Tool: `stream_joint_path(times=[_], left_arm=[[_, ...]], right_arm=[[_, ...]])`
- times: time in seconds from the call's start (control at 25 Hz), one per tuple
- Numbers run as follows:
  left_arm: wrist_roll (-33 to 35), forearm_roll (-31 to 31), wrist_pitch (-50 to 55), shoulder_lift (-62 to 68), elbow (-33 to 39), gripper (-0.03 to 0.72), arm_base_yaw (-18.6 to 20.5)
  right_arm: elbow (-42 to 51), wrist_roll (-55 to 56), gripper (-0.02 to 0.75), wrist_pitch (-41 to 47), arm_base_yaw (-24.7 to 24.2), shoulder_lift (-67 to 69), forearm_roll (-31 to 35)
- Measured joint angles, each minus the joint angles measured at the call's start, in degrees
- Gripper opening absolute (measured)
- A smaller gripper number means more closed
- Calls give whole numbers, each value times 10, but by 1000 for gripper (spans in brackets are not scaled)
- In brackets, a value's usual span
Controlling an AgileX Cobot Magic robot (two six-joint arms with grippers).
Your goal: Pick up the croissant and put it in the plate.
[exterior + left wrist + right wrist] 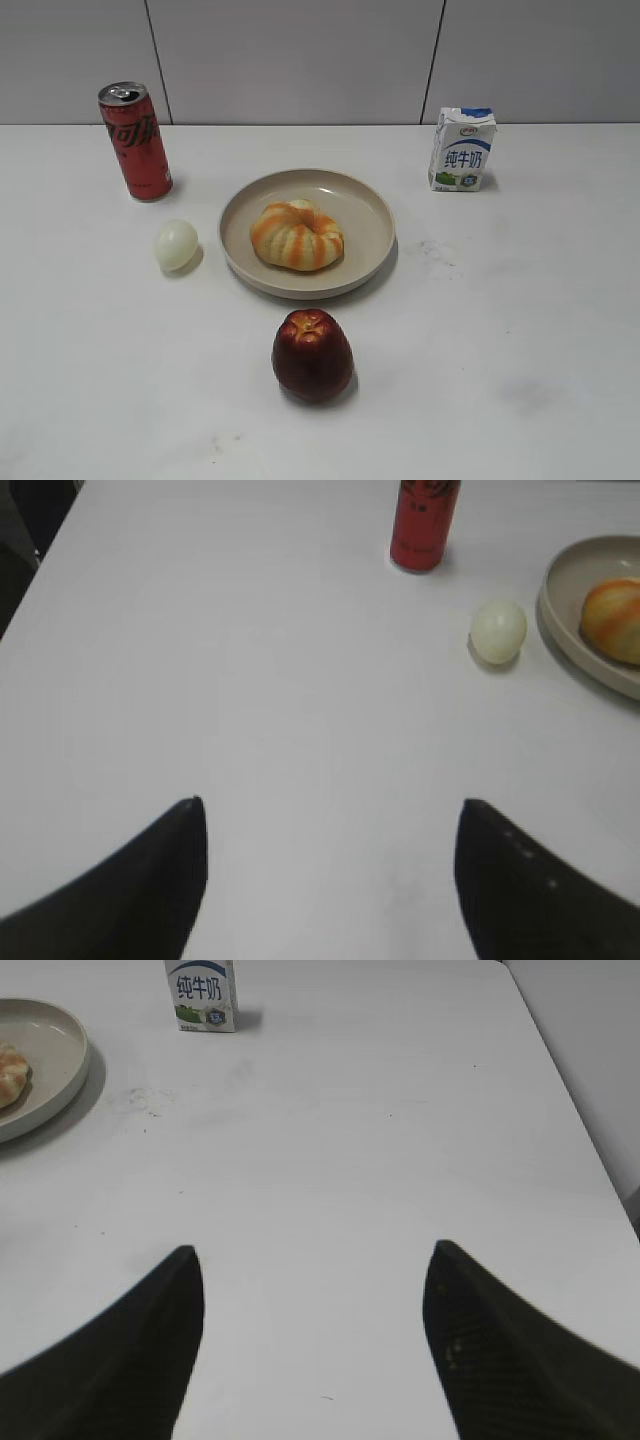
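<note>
The croissant [296,235], curled with orange-brown and cream stripes, lies inside the round beige plate [370,215] at the table's middle. It also shows in the left wrist view [615,620] on the plate [570,605], and at the left edge of the right wrist view [10,1075] on the plate [55,1070]. My left gripper [330,805] is open and empty over bare table, left of the plate. My right gripper [315,1250] is open and empty over bare table, right of the plate. Neither gripper shows in the exterior view.
A red soda can [135,140] stands back left, with a pale egg [176,244] left of the plate. A dark red apple [312,355] sits in front of the plate. A milk carton [462,149] stands back right. The table's right edge [575,1110] is near.
</note>
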Motion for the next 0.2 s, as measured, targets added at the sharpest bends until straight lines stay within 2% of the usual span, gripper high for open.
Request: stream_joint_path(times=[0.2], left_arm=[[0,1,1,-44,0,517,0]], right_arm=[[0,0,520,0,0,0,0]])
